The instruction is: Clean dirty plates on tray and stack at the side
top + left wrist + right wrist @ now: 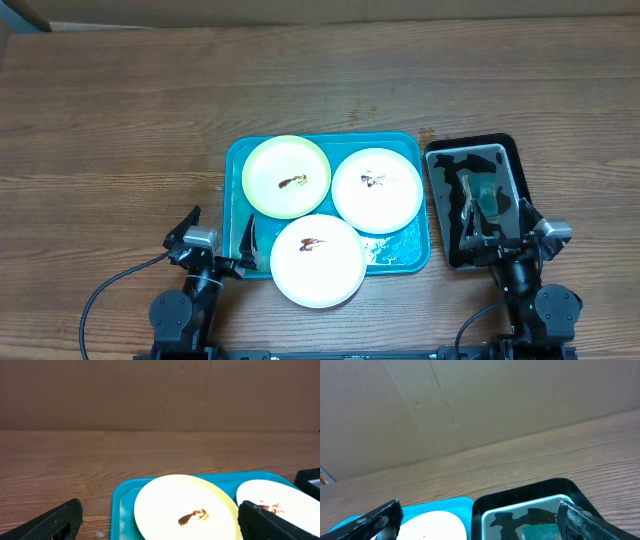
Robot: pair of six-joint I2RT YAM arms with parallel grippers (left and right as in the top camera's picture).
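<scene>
Looking down on a wooden table (120, 120), the view is showing two robot arms reaching in from the near edge. The left gripper (247, 246) is standing with its jaws spread wide and holding nothing. The right gripper (478, 218) is likewise spread wide and empty.

Just ahead of the left gripper, the turquoise tray (233, 195) is lying with its long side running across the gripper's front. On it, the yellow-green plate (185, 510) is sitting straight ahead between the left fingers, with a brown smear at its centre. The far white plate (377, 188) is lying ahead and to that gripper's right. The near white plate (318, 259) is sitting just beside its right finger and overhanging the tray's near rim.

The right gripper is hovering over a smaller black tray (512, 165), which is sitting just beside the turquoise tray's right end. A teal block, possibly a sponge (542, 533), is lying in it close under that gripper's fingers, though the cropped view is leaving this unsure.

Judging from this layout, the right arm is nearer the cleaning block and the left arm is nearer the plates.
</scene>
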